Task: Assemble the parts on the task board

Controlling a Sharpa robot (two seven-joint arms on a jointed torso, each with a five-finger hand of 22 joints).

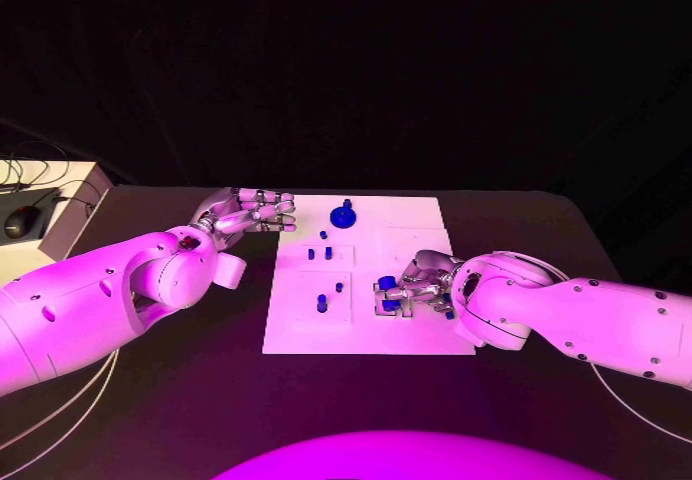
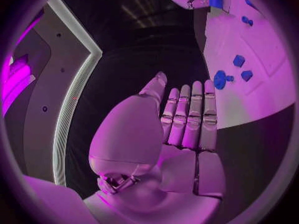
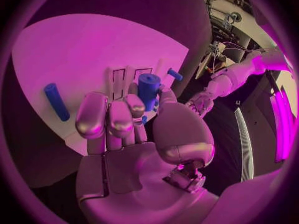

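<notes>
The white task board (image 1: 296, 330) lies mid-table. My right hand (image 1: 411, 290) rests over its right side and pinches a short blue cylinder (image 3: 148, 89) upright between thumb and fingers (image 3: 109, 117). A longer blue cylinder (image 3: 56, 102) lies flat on the board beside that hand. A round blue part (image 1: 343, 214) stands at the board's far edge, with small blue pegs (image 1: 322, 303) further in. My left hand (image 1: 253, 215) hovers over the table at the board's far left corner, fingers (image 2: 190, 117) straight and holding nothing. From the left wrist, the round part (image 2: 220, 79) lies just beyond the fingertips.
A pale box (image 1: 65, 225) with a dark device (image 1: 20, 222) on it and cables stands at the table's far left. Bare black table (image 1: 188, 400) runs along the board's near side and both flanks.
</notes>
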